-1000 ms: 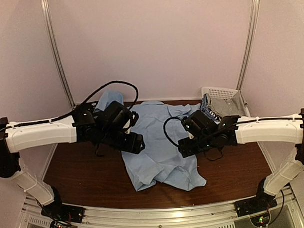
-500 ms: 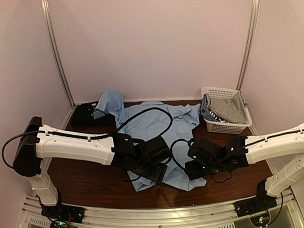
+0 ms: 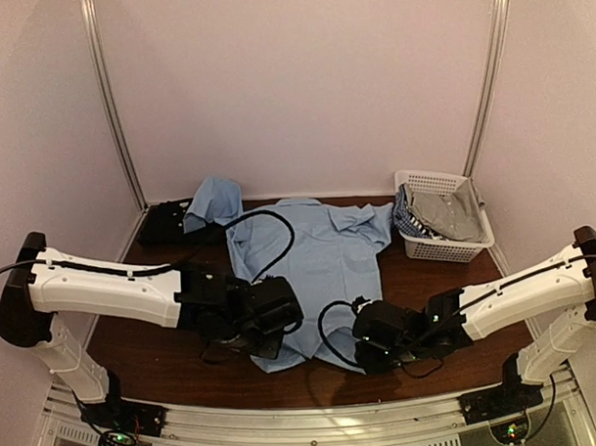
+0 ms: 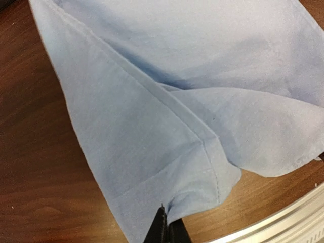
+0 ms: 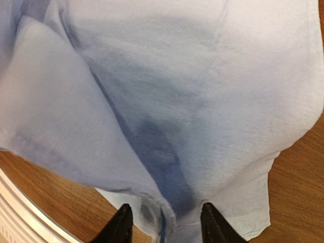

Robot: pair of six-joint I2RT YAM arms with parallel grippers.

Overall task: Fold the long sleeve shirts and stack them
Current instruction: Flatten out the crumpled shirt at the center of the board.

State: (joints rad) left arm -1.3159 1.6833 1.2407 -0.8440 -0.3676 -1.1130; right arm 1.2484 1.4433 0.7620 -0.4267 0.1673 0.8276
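Observation:
The light blue long sleeve shirt (image 3: 314, 262) lies spread on the brown table (image 3: 145, 336), collar toward the back. One of its sleeves (image 3: 214, 199) is draped over the black shirt (image 3: 164, 228) at the back left. My left gripper (image 3: 266, 343) is at the blue shirt's near left corner, shut on the hem (image 4: 195, 202), which puckers at the tips (image 4: 166, 216). My right gripper (image 3: 367, 353) is at the near right corner. Its fingers (image 5: 123, 220) stand apart, straddling a bunched fold of the hem (image 5: 172, 212).
A white lattice basket (image 3: 458, 249) holding striped and grey clothes stands at the back right. The metal rail (image 3: 305, 418) of the table's near edge runs just below both grippers. Bare wood lies left and right of the shirt.
Both arms have come down and toward the near edge, from the shirt's middle to its hem. The left jaws have shut on the hem. The right jaws have narrowed around a fold.

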